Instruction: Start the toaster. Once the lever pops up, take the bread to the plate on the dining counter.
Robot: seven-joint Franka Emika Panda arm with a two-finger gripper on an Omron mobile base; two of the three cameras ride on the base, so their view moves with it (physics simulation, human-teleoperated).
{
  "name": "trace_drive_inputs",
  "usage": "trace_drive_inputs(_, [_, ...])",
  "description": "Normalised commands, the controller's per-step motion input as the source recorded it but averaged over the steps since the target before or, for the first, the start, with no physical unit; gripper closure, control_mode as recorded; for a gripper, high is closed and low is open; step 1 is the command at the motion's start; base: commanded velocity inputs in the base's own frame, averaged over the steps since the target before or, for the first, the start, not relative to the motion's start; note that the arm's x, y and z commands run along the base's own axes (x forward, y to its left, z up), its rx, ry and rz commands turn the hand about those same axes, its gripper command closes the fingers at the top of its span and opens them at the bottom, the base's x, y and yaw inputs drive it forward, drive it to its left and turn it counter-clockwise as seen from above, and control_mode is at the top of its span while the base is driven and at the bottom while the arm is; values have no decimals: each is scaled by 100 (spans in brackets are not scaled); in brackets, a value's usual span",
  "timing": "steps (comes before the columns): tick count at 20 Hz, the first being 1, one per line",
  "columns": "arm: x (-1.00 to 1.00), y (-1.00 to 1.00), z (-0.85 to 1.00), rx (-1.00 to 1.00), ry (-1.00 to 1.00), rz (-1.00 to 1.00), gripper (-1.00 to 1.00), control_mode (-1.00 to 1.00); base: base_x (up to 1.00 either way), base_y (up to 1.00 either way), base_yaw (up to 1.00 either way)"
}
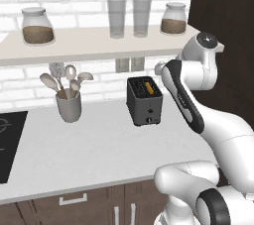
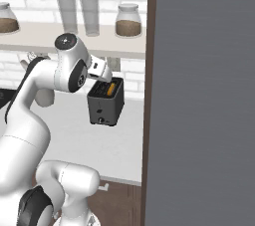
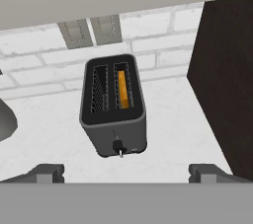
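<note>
The dark grey toaster (image 3: 113, 104) stands on the grey worktop against the brick wall. An orange-yellow slice of bread (image 3: 123, 90) sits down in its right-hand slot; the other slot holds nothing. The lever (image 3: 118, 146) is a small dark knob low on the narrow front face. My gripper (image 3: 127, 173) hovers above and in front of the toaster, open wide, with nothing between its fingers. From the base the toaster (image 1: 145, 101) shows beside my arm, bread (image 1: 149, 88) in the slot. The plate and the dining counter are out of view.
A grey utensil cup (image 1: 68, 105) with spoons stands left of the toaster, and a black cooktop (image 1: 7, 140) lies at the far left. A shelf (image 1: 89, 43) with jars and glasses hangs overhead. A tall dark cabinet (image 3: 227, 70) walls the right side.
</note>
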Motion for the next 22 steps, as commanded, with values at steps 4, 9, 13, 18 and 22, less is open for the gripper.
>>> trace_drive_inputs(4, [0,0,0,0,0,0,-100,-100,0,0,0])
trace_drive_inputs(9, [0,0,0,0,0,0,-100,-100,0,0,0])
trace_drive_inputs(13, [0,0,0,0,0,0,-100,-100,0,0,0])
trace_drive_inputs(18, [0,0,0,0,0,0,-100,-100,0,0,0])
trace_drive_inputs(22, [0,0,0,0,0,0,-100,-100,0,0,0])
